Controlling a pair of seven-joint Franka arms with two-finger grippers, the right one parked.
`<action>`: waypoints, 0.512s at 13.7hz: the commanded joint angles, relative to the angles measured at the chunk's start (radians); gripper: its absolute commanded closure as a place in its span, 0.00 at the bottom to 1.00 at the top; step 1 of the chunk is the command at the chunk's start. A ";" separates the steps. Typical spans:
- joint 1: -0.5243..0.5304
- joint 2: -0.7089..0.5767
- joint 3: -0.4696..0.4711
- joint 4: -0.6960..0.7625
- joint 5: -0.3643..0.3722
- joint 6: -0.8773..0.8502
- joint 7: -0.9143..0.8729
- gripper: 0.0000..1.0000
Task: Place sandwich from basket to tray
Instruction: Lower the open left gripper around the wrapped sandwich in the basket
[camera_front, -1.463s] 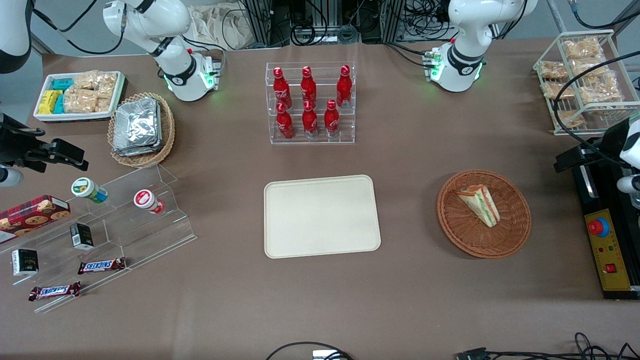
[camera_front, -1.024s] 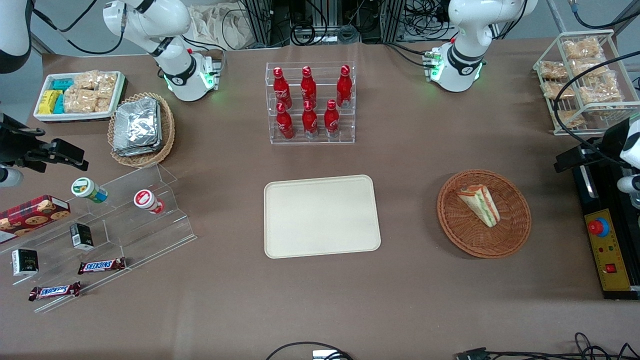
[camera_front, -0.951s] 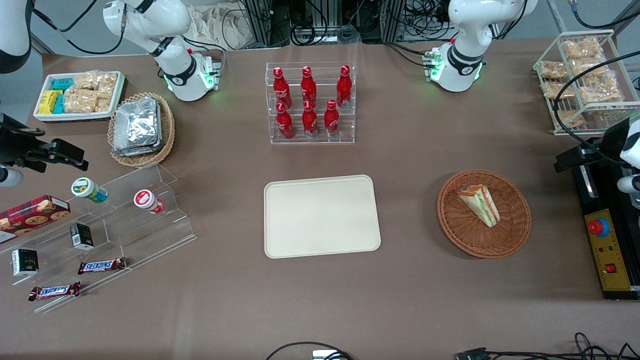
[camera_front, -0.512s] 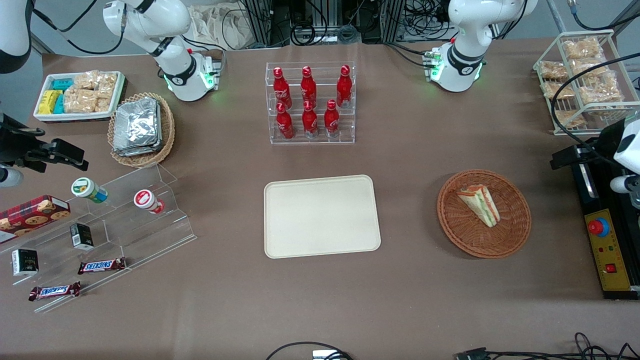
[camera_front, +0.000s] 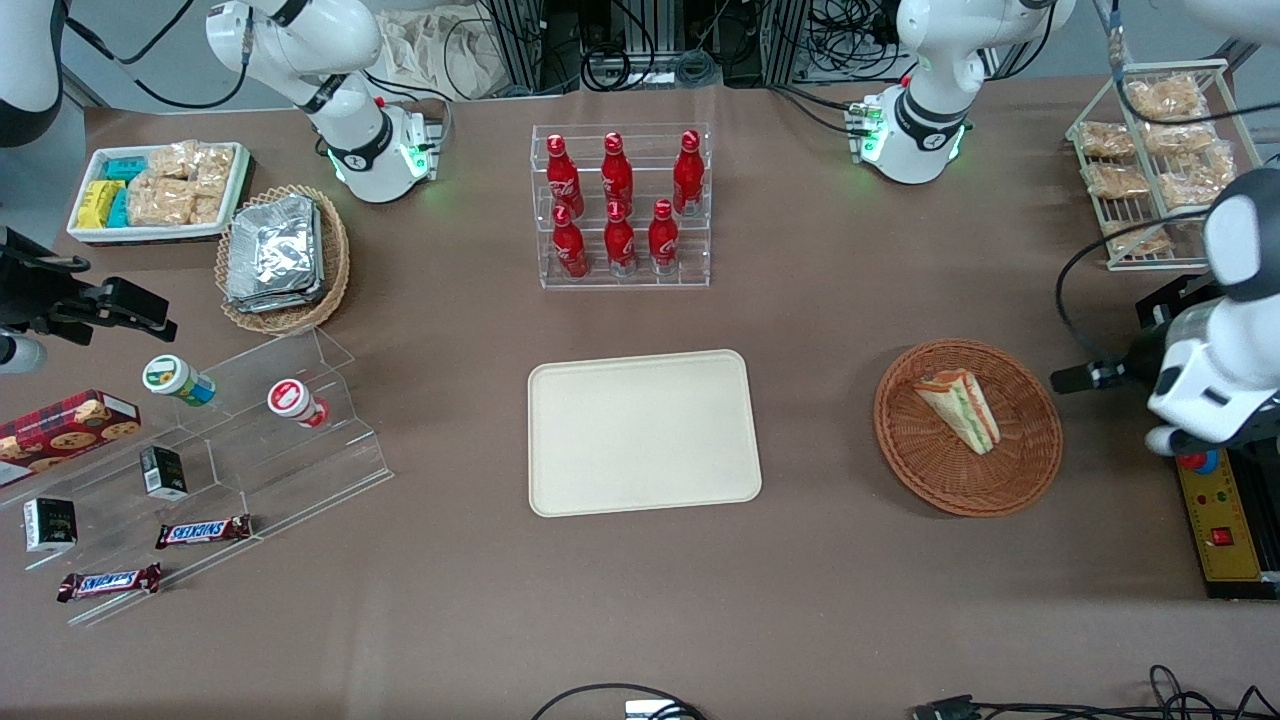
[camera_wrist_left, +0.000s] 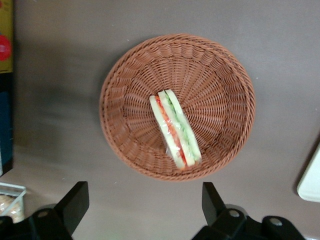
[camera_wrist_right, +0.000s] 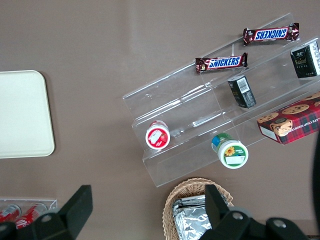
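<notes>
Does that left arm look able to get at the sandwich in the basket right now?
Probably yes. The end effector is open and hangs over the table beside the basket. The sandwich lies uncovered in the basket's middle, with nothing over it and only the low rim to clear.

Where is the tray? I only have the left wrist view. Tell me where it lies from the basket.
Observer: The tray lies flat beside the basket, toward the parked arm's end of the table and apart from it.
Operator: Report what stands near that route.
Observer: A rack of red bottles stands farther from the front camera than the tray, off the straight line from basket to tray.
Operator: Give me the gripper's place as seen from the front.
Observer: The gripper, open, hangs above the table at the basket's edge toward the working arm's end, not yet over the sandwich.
</notes>
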 joint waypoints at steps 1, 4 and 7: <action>-0.007 0.000 -0.005 -0.118 -0.008 0.132 -0.032 0.00; -0.041 0.027 -0.006 -0.160 -0.011 0.189 -0.069 0.00; -0.043 0.099 -0.006 -0.159 -0.109 0.189 -0.068 0.00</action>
